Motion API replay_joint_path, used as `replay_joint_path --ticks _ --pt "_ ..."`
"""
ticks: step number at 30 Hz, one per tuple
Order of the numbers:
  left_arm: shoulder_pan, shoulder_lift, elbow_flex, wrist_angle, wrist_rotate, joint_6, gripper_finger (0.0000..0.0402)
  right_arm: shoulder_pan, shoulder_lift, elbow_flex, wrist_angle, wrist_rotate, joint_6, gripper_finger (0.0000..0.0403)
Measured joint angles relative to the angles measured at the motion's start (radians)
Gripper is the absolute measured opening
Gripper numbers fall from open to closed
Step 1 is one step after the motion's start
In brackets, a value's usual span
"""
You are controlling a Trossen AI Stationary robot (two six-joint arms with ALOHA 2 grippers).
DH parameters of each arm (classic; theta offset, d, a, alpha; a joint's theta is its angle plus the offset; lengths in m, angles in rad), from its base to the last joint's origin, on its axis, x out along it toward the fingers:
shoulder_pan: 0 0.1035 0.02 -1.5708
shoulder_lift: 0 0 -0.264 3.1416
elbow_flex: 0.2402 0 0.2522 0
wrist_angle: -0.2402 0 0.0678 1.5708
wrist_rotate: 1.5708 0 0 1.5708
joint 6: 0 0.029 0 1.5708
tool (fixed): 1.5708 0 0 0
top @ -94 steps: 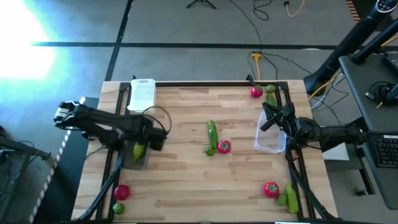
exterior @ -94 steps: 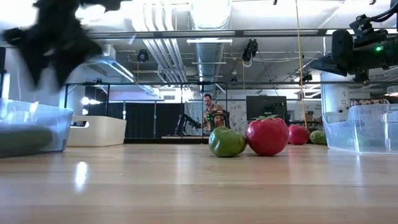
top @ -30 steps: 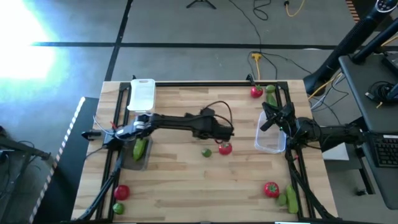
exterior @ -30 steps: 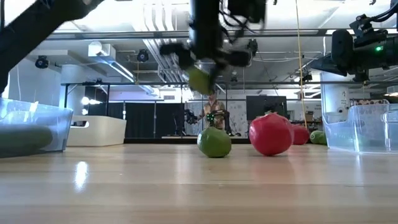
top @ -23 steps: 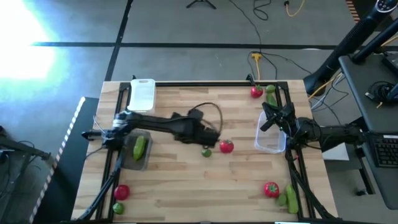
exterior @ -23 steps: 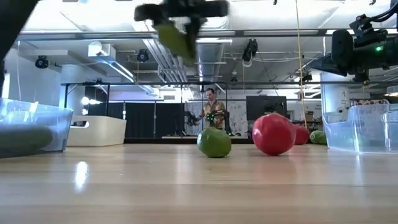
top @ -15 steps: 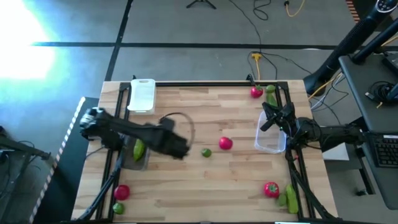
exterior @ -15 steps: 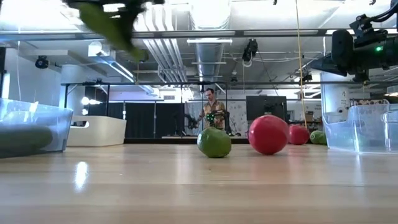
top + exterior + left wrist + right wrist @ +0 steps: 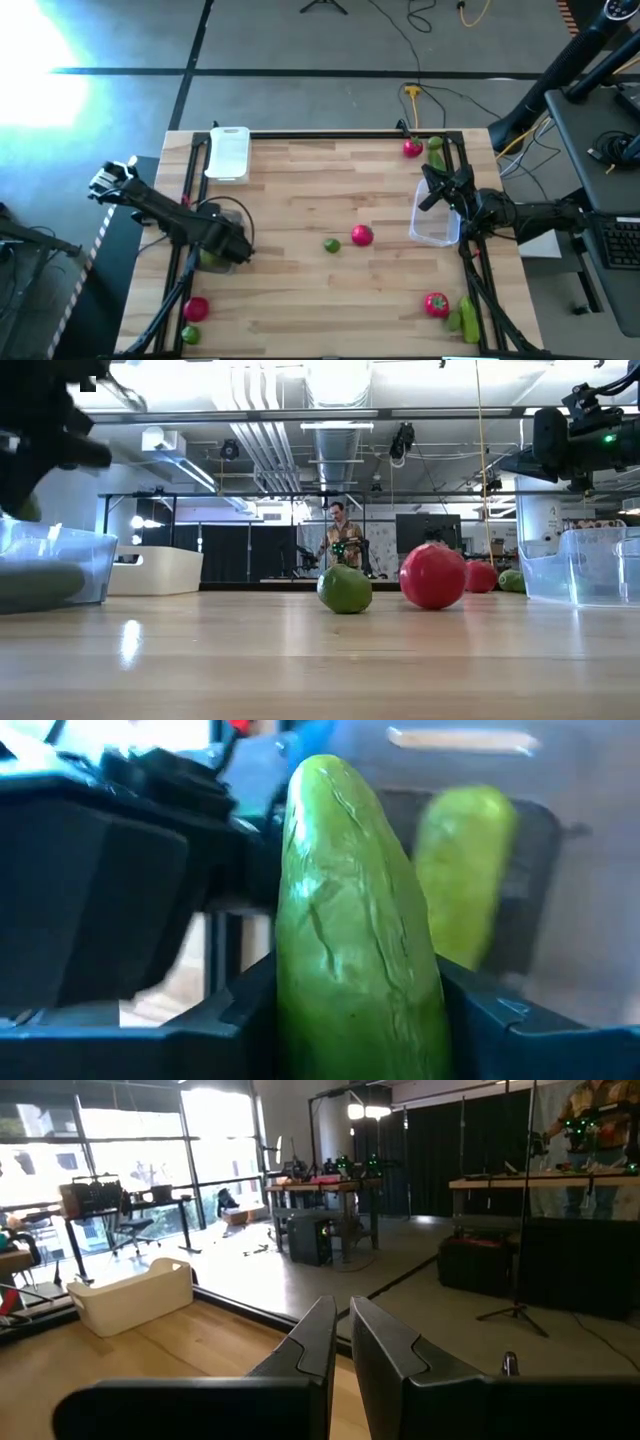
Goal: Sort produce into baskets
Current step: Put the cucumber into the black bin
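Note:
My left gripper (image 9: 228, 250) hovers over the clear tub (image 9: 95, 560) at the table's left edge, starting to open around a long green cucumber (image 9: 350, 920). Another cucumber (image 9: 465, 870) lies in that tub. A lime (image 9: 331, 245) and a tomato (image 9: 362, 235) rest on the wood mid-table. My right gripper (image 9: 343, 1340) waits shut at the right edge, above a second clear tub (image 9: 435, 228). A white tray (image 9: 228, 153) stands at the far left. My left gripper has the cucumber between its two fingers (image 9: 250, 1005), which lie across the cucumber's two long sides (image 9: 300, 1010). They come from above, slanting down. The cucumber reaches out past the fingers and hangs clear over the tub.
More produce lies at the table's corners: a tomato (image 9: 412, 149) with a green piece (image 9: 436, 152) far right, a tomato (image 9: 435, 303) with cucumbers (image 9: 462, 318) near right, a tomato (image 9: 196, 309) and a lime (image 9: 189, 335) near left. Bare wood spans the middle.
My left gripper has swept fast from the table's middle toward its left edge, carrying the cucumber held clear of the table, and has turned as it went. It now hangs over the left tub.

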Motion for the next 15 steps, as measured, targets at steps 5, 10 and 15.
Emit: replay_joint_path --ticks 5,10,15 --pt "0.021 -0.006 -0.084 0.047 0.011 0.003 0.019 0.0 0.0 0.0 0.0 0.0 0.0 0.0028" --pt "0.028 -0.006 -0.168 0.132 0.018 0.001 0.0177 0.0 0.0 0.0 0.001 0.0 0.0 0.0028" --pt "0.031 0.011 -0.188 0.156 0.008 -0.006 0.0185 0.0 0.0 0.0 0.002 0.0 0.0 0.0028"
